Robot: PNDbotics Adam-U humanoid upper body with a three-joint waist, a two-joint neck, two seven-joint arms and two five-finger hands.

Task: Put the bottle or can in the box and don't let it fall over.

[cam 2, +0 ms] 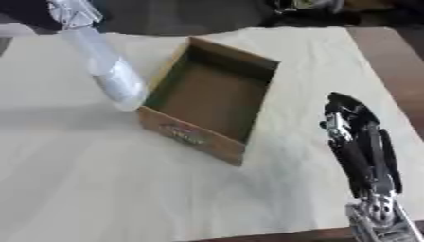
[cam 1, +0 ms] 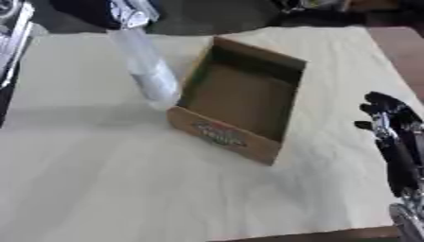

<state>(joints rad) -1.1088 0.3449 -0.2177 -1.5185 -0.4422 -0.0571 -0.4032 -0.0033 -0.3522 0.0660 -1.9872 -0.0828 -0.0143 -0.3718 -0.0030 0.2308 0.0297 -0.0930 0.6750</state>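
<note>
Two hands are in play here. Up at the far left, the left hand (cam 2: 73, 13) comes in from the top corner, silver and black, and it is clamped round the top end of a clear bottle (cam 1: 147, 71). That bottle hangs tilted, its lower end slanting down toward the box (cam 1: 240, 97) and sitting just beside the box's left wall, outside it; whether the base touches the counter (cam 1: 108, 184) I cannot tell. Over on the right, the right hand (cam 2: 356, 137) rests near the lower corner, black fingers bent over toward the left, loosely curled, holding nothing, well apart from the box.

The box is brown cardboard, open on top, set askew near the middle of the counter, with a printed label on its near wall and nothing visible inside. A pale cream cloth covers the counter, lightly creased, and bare brown wood shows along the right edge and the near edge. Beyond the far edge things go dark and blurred.
</note>
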